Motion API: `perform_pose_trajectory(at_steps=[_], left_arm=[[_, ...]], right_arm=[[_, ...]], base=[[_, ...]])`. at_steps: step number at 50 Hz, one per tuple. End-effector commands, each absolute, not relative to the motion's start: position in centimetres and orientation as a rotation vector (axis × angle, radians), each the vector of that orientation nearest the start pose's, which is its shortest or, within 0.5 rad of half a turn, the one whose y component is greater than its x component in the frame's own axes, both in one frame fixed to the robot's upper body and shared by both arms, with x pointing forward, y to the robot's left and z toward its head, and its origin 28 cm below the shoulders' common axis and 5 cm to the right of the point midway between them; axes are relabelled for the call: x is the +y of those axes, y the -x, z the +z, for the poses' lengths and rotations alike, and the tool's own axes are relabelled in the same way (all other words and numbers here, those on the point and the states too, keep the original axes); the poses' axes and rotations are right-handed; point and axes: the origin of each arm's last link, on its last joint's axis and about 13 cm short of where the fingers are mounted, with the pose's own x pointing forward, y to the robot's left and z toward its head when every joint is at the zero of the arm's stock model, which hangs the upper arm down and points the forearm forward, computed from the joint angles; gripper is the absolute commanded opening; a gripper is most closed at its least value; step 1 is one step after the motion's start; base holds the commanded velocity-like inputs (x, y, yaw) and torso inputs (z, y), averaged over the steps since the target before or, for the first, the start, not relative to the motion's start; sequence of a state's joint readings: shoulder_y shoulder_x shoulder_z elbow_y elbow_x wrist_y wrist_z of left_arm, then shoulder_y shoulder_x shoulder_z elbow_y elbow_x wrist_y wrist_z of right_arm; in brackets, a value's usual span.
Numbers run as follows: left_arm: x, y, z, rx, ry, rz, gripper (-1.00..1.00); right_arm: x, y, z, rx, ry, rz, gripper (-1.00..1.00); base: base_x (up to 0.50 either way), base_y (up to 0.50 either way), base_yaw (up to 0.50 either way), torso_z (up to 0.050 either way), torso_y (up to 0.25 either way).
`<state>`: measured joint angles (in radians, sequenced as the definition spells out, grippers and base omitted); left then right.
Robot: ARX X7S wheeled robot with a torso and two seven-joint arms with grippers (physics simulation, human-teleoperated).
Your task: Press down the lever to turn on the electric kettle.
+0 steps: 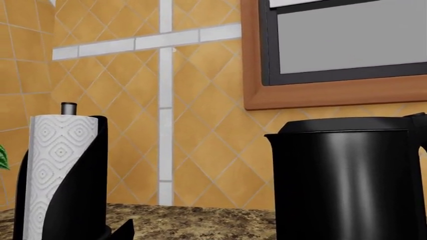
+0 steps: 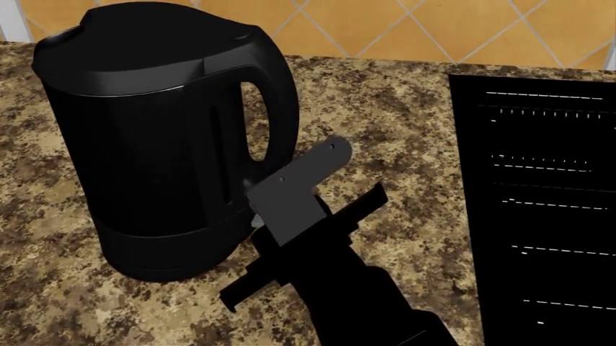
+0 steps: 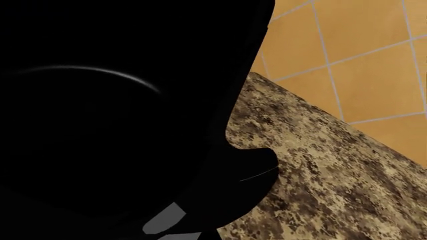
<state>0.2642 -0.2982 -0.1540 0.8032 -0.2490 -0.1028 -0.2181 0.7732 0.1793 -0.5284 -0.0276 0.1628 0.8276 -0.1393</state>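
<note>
The electric kettle (image 2: 154,137) is a glossy black jug standing on the speckled granite counter, its loop handle facing the stovetop. My right gripper (image 2: 361,167) reaches in beside the handle's lower end, its fingers nearly shut and holding nothing. Its small light fingertips show by the kettle below the handle, and the gripper hides the lever in the head view. In the right wrist view the kettle (image 3: 120,100) fills the left part of the frame and a black part sticks out at its foot. The left wrist view shows the kettle (image 1: 343,185) from the side, with one black fingertip (image 1: 124,230) at the frame's edge.
A flat black stovetop panel (image 2: 539,209) with white markings lies right of the kettle. A paper-towel roll on a black holder (image 1: 60,175) stands on the counter (image 1: 200,222). Behind are an orange tiled wall (image 1: 200,125) and a wood-framed window (image 1: 347,55).
</note>
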Motion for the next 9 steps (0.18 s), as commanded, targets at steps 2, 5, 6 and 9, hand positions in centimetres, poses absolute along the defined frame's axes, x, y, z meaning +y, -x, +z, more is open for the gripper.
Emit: perform_pose_trajectory(at_steps=[2,5,6,9], left_arm=[[25.7,-14.2,13.9,-0.454,-0.048,0.133,1.00],[25.7,-14.2,13.8,-0.453,-0.047,0.131,1.00],[25.7,-14.2,13.8,-0.453,-0.047,0.132,1.00],[25.7,-14.3,13.8,-0.452,-0.048,0.130,1.00]], right_arm=[[-7.6,-32.1,6.5,0.502,0.367,0.461,-1.00],[-7.7,-32.0,6.1,0.506,0.360,0.462,-1.00],[-7.6,-31.9,5.9,0.509,0.353,0.468,-1.00],[-7.6,-31.8,4.8,0.510,0.311,0.480,-1.00]], base=[[0.00,0.00,0.00,-0.008,0.000],[0.00,0.00,0.00,0.000,0.000],[0.00,0.00,0.00,0.000,0.000],[0.00,0.00,0.00,0.000,0.000]])
